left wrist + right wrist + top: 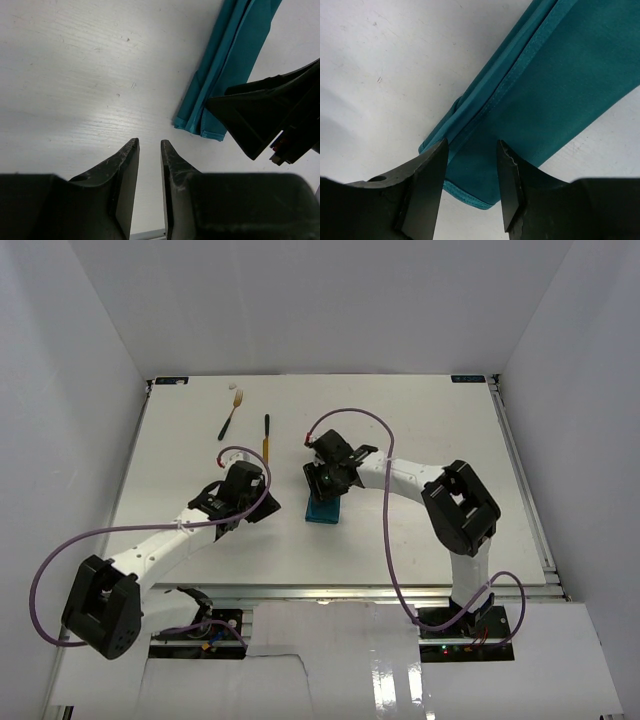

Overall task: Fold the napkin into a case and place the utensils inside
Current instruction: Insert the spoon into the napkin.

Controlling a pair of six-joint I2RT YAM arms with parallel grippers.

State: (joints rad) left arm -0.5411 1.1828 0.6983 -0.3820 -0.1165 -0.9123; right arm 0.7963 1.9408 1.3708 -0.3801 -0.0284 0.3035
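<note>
The napkin (pixel 322 511) is a teal cloth folded into a narrow strip, lying flat at the table's middle. My right gripper (pixel 323 486) hovers over its far part. In the right wrist view its jaws (pixel 472 150) stand open above the napkin (pixel 555 85), near the hemmed end, with nothing between them. My left gripper (pixel 255 502) is just left of the napkin. Its jaws (pixel 150 150) are slightly open over bare table, and the napkin (pixel 225 65) lies up to the right. The fork (pixel 231 414) and the knife (pixel 266 438) lie at the back left, apart from the cloth.
The white table (pixel 420 420) is walled in by white panels on three sides. The right gripper's black body (pixel 270 117) shows close at the right of the left wrist view. Purple cables loop from both arms.
</note>
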